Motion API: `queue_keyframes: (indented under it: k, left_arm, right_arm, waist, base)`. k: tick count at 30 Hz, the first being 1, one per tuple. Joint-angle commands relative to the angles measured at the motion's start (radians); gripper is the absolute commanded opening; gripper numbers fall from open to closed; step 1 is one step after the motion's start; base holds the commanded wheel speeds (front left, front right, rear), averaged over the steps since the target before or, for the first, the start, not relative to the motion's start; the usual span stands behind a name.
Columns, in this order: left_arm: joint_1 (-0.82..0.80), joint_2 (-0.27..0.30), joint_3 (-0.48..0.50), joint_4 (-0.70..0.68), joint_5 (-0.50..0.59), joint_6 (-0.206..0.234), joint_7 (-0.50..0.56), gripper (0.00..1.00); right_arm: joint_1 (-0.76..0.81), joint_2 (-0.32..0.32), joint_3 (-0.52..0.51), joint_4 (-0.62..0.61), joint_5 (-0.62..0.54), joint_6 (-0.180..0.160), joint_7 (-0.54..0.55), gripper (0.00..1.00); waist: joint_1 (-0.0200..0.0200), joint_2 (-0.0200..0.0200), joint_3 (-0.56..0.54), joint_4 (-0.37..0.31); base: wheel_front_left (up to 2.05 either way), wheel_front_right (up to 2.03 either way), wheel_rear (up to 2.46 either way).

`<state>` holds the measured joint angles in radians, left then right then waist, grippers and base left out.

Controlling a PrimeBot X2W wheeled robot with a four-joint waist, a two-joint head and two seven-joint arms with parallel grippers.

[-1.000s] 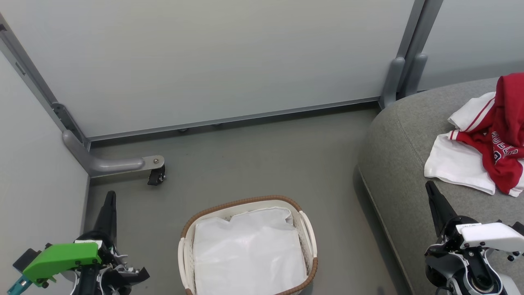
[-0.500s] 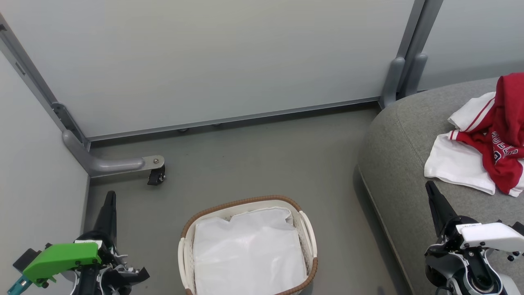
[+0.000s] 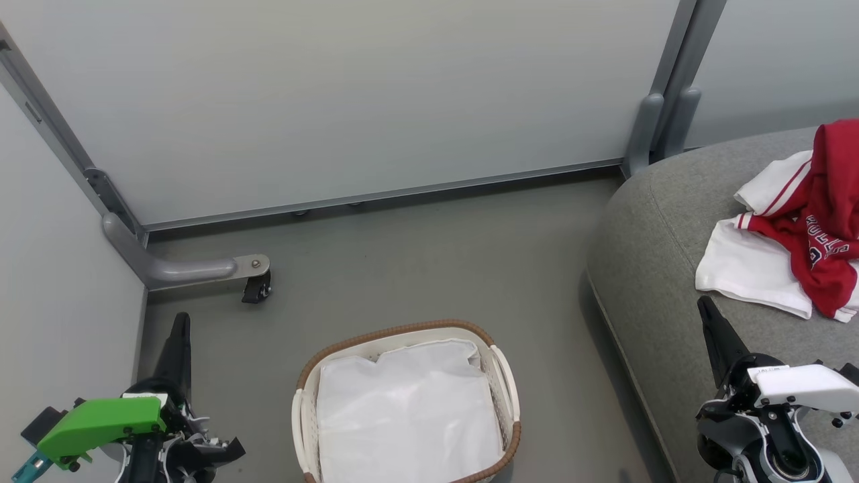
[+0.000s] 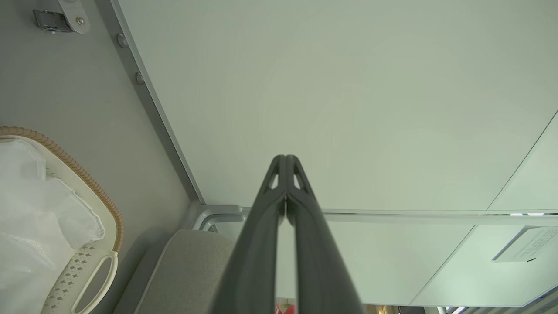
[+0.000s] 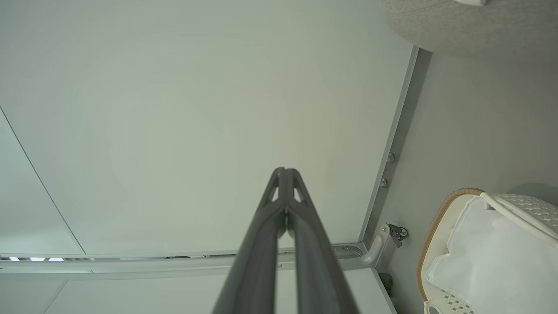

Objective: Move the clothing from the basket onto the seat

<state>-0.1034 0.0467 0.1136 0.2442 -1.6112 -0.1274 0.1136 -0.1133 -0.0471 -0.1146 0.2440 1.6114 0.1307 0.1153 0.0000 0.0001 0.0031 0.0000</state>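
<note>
clothing (image 3: pixel 815 228) lies in a crumpled heap on the seat (image 3: pixel 664 268), at the right edge of the head view: red fabric with navy-white lettering draped over white panels, and a bit of red-and-white stripe trim. the basket (image 3: pixel 402 330) stands on the grey floor (image 3: pixel 429 261), left of the seat and apart from it. a plain white liner sheet (image 3: pixel 409 409) lies across its inside.

the left hand (image 3: pixel 180 316) sits at the lower left of the head view, well left of the basket. its two dark fingers are pressed together, empty, and point toward the wall panel (image 3: pixel 335 100). the right hand (image 3: pixel 702 302) sits at the lower right over the near part of the seat. its fingers are also pressed together and empty, near the clothing's white edge but not touching it.

in the left wrist view the left hand (image 4: pixel 285 159) closes tip to tip, with the basket's rim (image 4: pixel 87 174) at lower left and a corner of the seat (image 4: pixel 192 266) beside it. in the right wrist view the right hand (image 5: pixel 284 171) closes the same way, with the basket (image 5: pixel 440 213) at lower right and the seat (image 5: pixel 471 26) at top right.
</note>
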Motion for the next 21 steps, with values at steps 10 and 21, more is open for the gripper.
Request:
queue_keyframes:
  k: [10,21]
  left_arm:
    - [-0.01,0.007,0.002,-0.001,-0.003,-0.006,0.005,0.0]
    - [-0.01,0.007,0.002,-0.001,-0.003,-0.006,0.005,0.0]
  right_arm:
    - [0.011,-0.006,-0.002,-0.003,0.003,0.0,0.001,0.0]
    - [0.011,-0.006,-0.002,-0.003,0.003,0.0,0.001,0.0]
  waist:
    - [0.0,-0.0001,0.0,0.0]
    - [0.0,-0.0001,0.0,0.0]
  base:
    - [0.0,0.0,0.0]
    - [0.0,0.0,0.0]
